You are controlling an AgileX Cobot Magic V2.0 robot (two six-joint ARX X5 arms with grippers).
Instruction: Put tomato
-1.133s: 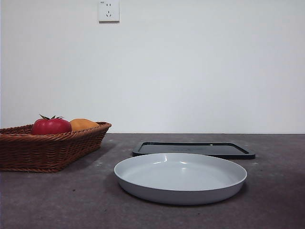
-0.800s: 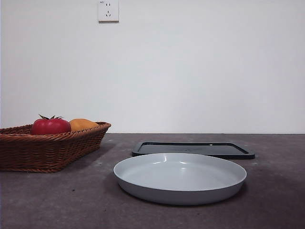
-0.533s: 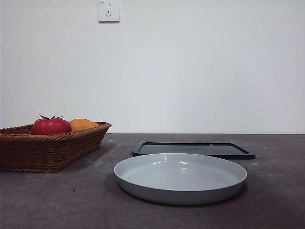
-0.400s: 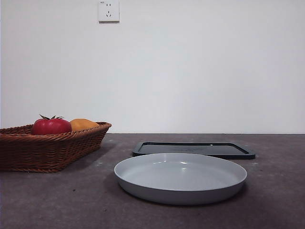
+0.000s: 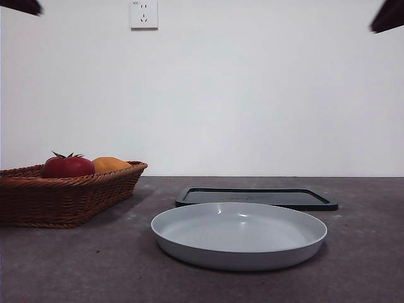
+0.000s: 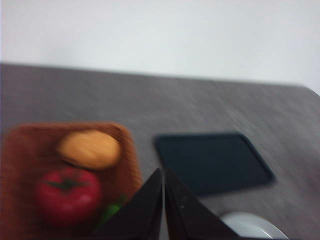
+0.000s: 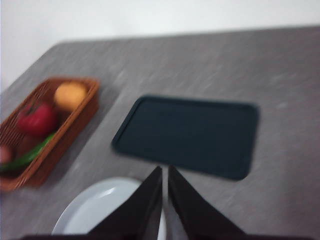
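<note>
The red tomato with a dark green stem lies in the brown wicker basket at the left, next to an orange-yellow fruit. It also shows in the left wrist view and the right wrist view. My left gripper is shut and empty, high above the table near the basket. My right gripper is shut and empty, high above the plate. In the front view the arms show only as black tips at the top left corner and the top right corner.
A grey round plate sits in the middle front. A flat black tray lies behind it. A green vegetable lies in the basket beside the tomato. A wall socket is on the white wall.
Black arm tips have come into the front view at both top corners. The tomato, basket, plate and tray have not moved.
</note>
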